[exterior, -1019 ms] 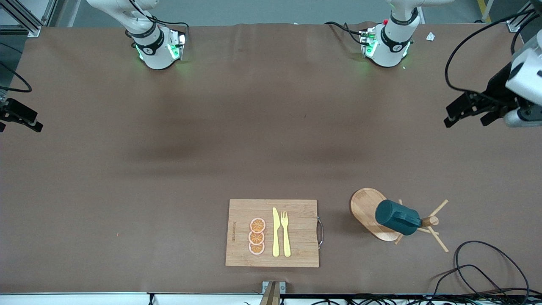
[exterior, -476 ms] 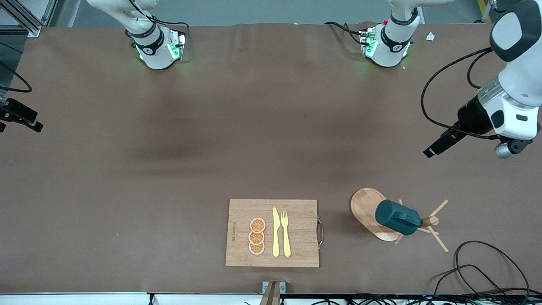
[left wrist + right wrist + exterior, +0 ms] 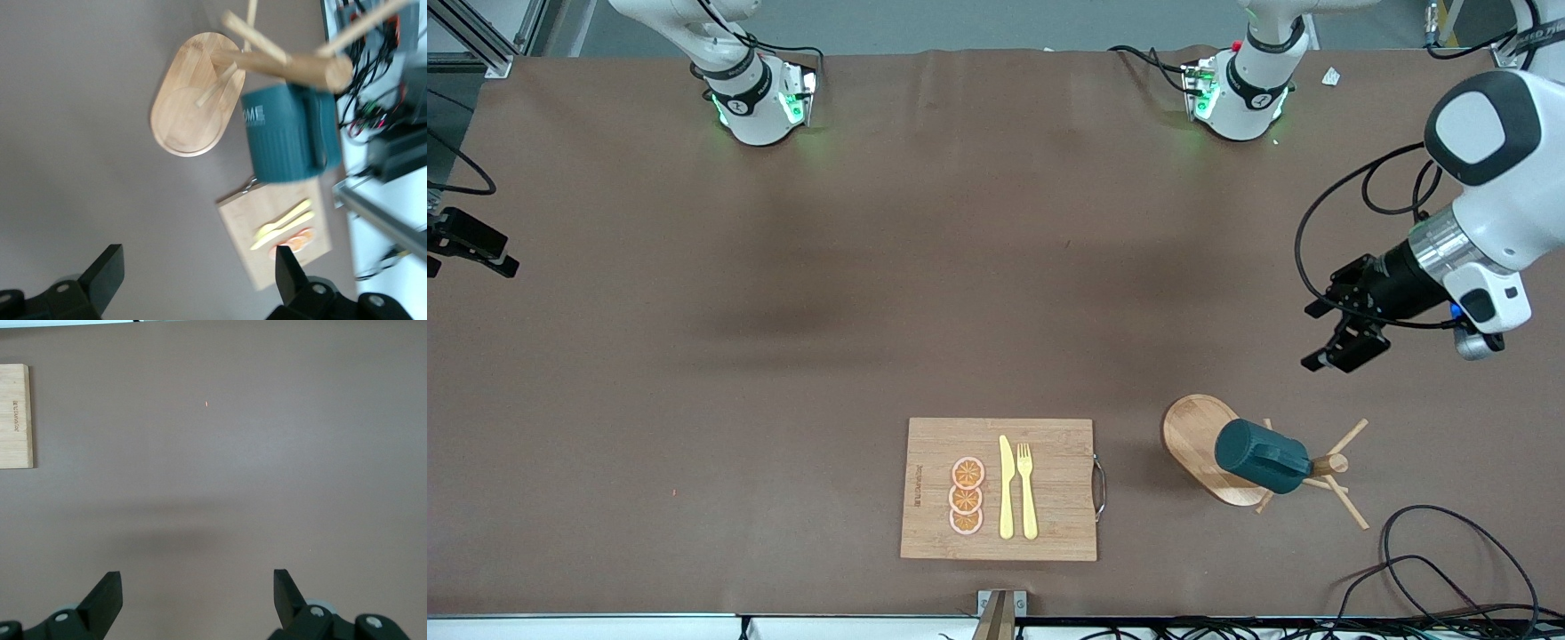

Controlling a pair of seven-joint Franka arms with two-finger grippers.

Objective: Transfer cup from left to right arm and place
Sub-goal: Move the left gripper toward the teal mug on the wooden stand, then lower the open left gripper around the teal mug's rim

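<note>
The dark teal cup [image 3: 1261,456] hangs on its side on a peg of the wooden rack [image 3: 1196,436], near the front edge toward the left arm's end of the table. In the left wrist view the cup [image 3: 288,137] hangs under the rack's post [image 3: 287,65], handle showing. My left gripper [image 3: 1318,336] is open and empty in the air, over bare table beside the rack; its fingers [image 3: 107,270] stand wide apart. My right gripper [image 3: 198,590] is open and empty, waiting at the right arm's end of the table [image 3: 480,253].
A wooden cutting board [image 3: 1049,489] with a yellow knife [image 3: 1006,487], a yellow fork [image 3: 1027,489] and orange slices [image 3: 967,496] lies at the front middle. Black cables [image 3: 1449,560] lie at the front corner by the rack. The board's edge shows in the right wrist view [image 3: 15,413].
My left arm has swung in from the table's end and its gripper has come closer to the rack and the cup. The right gripper and the cup have not moved.
</note>
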